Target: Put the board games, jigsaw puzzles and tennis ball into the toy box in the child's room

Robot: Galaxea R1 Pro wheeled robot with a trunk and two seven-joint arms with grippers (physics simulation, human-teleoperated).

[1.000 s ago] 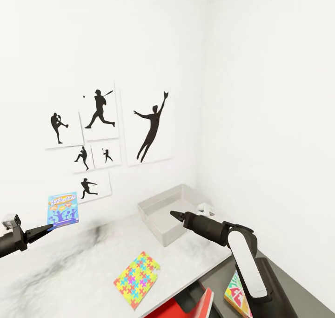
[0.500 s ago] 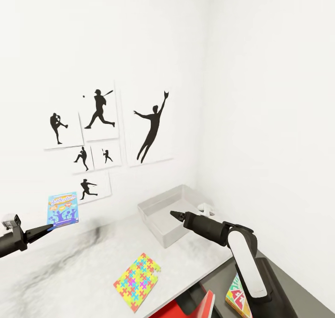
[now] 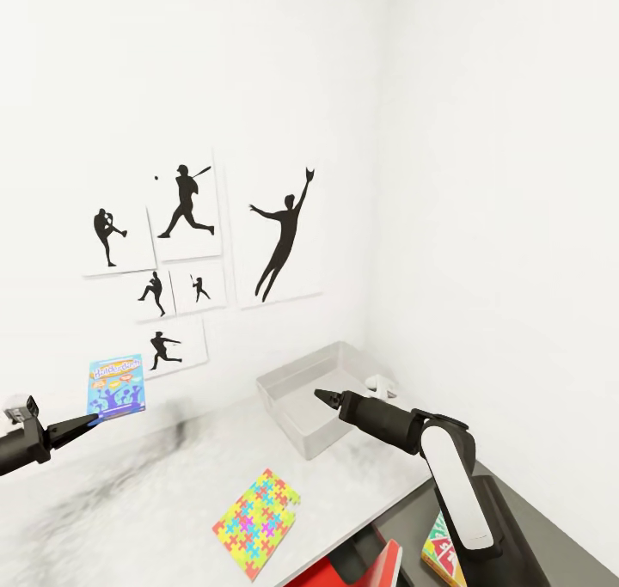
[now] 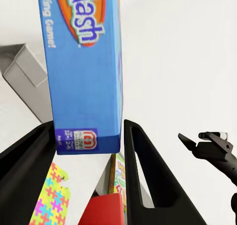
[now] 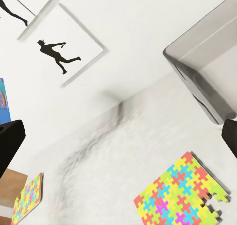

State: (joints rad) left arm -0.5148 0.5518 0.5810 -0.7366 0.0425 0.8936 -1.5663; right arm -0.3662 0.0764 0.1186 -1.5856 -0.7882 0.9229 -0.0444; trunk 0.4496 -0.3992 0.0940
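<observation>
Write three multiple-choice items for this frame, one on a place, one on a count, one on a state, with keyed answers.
1. Where does the nearer jigsaw puzzle lie? A in the toy box; B on the table; C on the wall.
2. How many silhouette pictures hang on the wall? A six; B three; C nine.
3. What is the left gripper doing? A hanging open; B shut on the blue board game; C shut on a ball.

B: flat on the table, apart from the toy box.
A: six framed figures count out.
B: the blue board game sits between its fingers.
</observation>
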